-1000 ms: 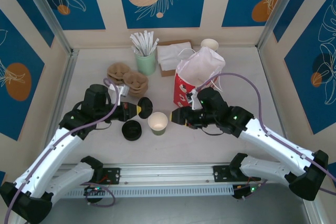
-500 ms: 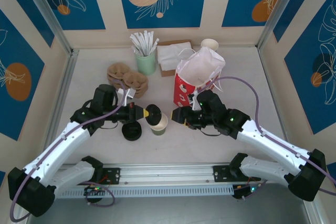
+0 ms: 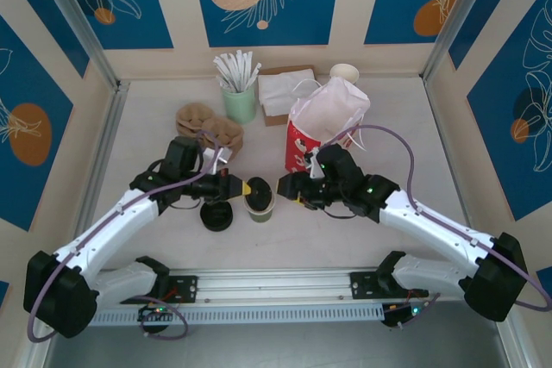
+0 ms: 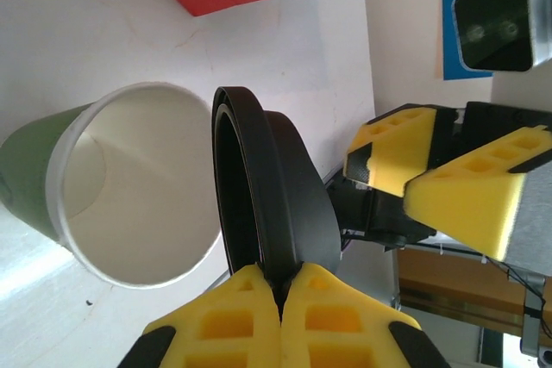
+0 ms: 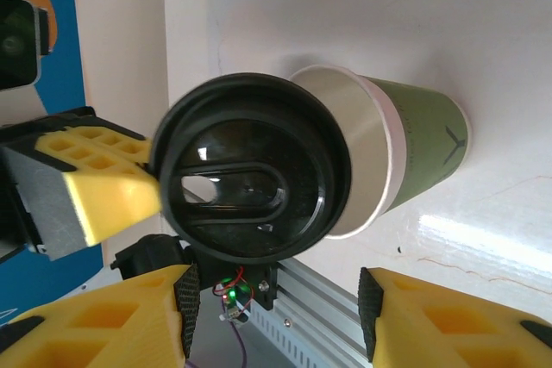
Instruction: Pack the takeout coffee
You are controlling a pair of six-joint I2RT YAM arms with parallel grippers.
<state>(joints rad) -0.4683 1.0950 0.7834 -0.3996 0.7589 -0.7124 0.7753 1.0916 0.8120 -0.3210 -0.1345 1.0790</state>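
While over cup (image 4: pixel 129 196) — lid (image 4: pixel 285 187) in jaws.

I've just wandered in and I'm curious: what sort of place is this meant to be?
Likely a mock takeout coffee counter for robot practice: a green paper cup with a black lid held close by it, a red paper bag, and pulp cup carriers.
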